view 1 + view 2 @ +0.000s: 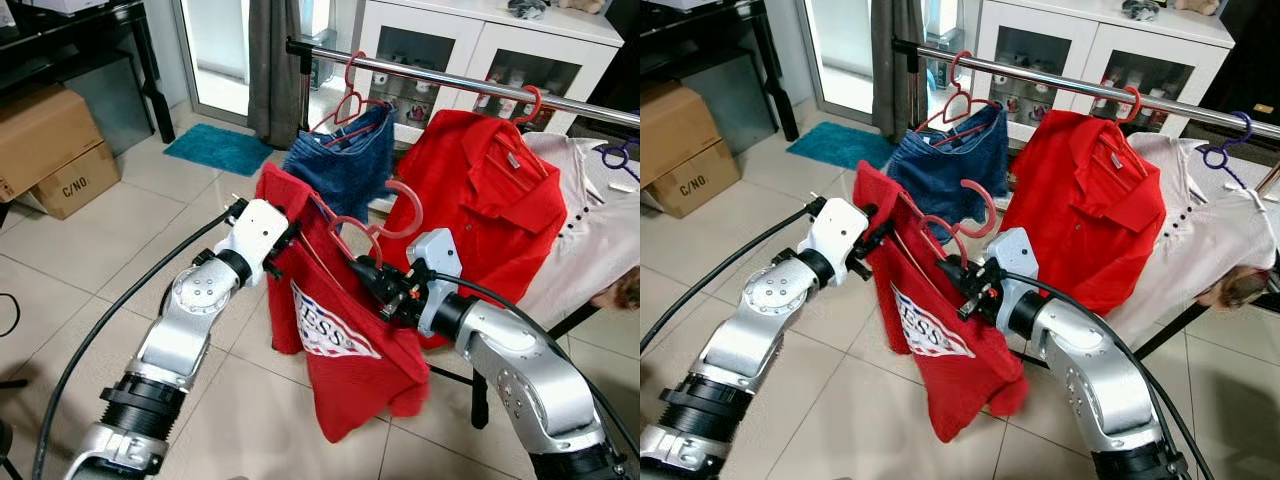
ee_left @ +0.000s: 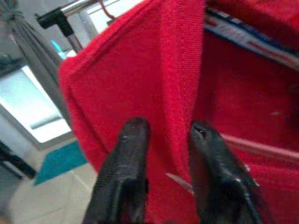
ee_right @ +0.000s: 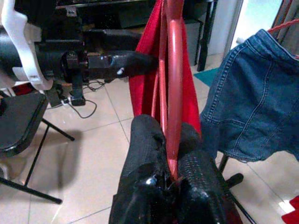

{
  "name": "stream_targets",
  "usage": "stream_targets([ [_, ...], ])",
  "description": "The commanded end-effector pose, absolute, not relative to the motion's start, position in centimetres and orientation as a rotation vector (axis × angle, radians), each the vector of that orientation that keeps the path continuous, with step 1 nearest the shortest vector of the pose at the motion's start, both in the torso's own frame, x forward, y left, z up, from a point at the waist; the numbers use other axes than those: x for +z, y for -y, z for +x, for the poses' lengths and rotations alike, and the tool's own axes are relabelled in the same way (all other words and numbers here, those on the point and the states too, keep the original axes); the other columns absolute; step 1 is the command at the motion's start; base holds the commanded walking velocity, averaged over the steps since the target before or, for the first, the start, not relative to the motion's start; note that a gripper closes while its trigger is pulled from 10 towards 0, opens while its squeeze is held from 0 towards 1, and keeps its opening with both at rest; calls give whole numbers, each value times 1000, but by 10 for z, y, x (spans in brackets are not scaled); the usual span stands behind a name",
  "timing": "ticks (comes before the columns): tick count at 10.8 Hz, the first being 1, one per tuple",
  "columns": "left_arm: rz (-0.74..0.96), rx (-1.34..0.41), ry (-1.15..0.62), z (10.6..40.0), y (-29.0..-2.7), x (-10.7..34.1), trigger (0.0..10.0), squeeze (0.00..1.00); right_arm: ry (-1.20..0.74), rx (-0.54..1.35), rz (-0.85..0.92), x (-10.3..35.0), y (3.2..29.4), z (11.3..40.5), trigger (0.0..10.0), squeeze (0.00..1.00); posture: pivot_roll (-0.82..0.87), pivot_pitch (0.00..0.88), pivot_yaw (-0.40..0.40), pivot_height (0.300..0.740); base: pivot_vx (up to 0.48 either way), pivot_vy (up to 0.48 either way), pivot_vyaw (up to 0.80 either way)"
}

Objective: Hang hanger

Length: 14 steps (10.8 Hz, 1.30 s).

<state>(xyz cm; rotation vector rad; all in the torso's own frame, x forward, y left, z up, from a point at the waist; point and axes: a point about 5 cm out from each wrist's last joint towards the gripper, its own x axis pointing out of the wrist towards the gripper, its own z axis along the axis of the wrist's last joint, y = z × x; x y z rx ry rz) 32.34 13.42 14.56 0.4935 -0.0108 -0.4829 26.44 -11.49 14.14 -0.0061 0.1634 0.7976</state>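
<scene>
A red T-shirt (image 1: 340,370) with a white logo hangs on a red hanger (image 3: 174,84), held up between both arms just in front of the metal rail (image 1: 440,75). My left gripper (image 1: 290,240) is open around the shirt's shoulder, and a fold of red cloth sits between its fingers (image 2: 133,140). My right gripper (image 1: 362,268) is shut on the hanger's neck below the hook (image 1: 993,210). The hook curls upward, lower than the rail and apart from it.
Along the rail hang denim shorts (image 1: 345,160) on a red hanger, a red polo (image 1: 480,190) and a white shirt (image 1: 590,220) on a purple hanger (image 1: 618,155). Behind are a white cabinet (image 1: 480,40) and a curtain (image 1: 275,60). Cardboard boxes (image 1: 50,140) and a teal mat (image 1: 218,148) lie left.
</scene>
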Motion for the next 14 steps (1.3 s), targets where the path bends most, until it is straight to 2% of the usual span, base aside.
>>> stream_targets([
  [1, 524, -477, 34, 326, -133, 150, 0, 0, -116, 788, -25, 150, 117, 268, 0, 0, -91, 0, -60, 740, 0, 0, 0],
  [3, 534, -466, 77, 327, -136, 156, 0, 0, -152, 730, -76, 144, 123, 273, 0, 0, -90, 0, -62, 740, 0, 0, 0],
  [5, 459, -455, 144, 327, -140, 170, 0, 0, -170, 720, -157, 140, 128, 274, 0, 0, -92, 0, -61, 740, 0, 0, 0],
  [6, 350, -333, 217, 334, -161, 197, 0, 0, -198, 806, -237, 132, 132, 266, 0, 0, -92, 0, -61, 740, 0, 0, 0],
  [8, 313, -244, 233, 340, -182, 211, 0, 0, -219, 934, -234, 129, 130, 252, 0, 0, -90, 0, -58, 740, 0, 0, 0],
  [10, 277, -62, 205, 351, -233, 225, 0, 0, -257, 1045, -195, 127, 139, 234, 0, 0, -94, 0, -48, 740, 0, 0, 0],
  [11, 270, -237, 176, 348, -215, 217, 0, 0, -238, 1008, -185, 130, 144, 239, 0, 0, -96, 0, -46, 740, 0, 0, 0],
  [12, 268, -381, 155, 341, -192, 208, 941, 0, -218, 972, -177, 133, 144, 244, 0, 0, -97, 0, -40, 740, 0, 0, 0],
  [13, 258, -415, 147, 338, -183, 202, 10000, 0, -209, 940, -176, 134, 143, 248, 0, 0, -99, 0, -39, 740, 0, 0, 0],
  [14, 250, -427, 145, 331, -162, 187, 10000, 573, -166, 844, -106, 140, 131, 262, 0, 0, -101, 0, -32, 740, 0, 0, 0],
])
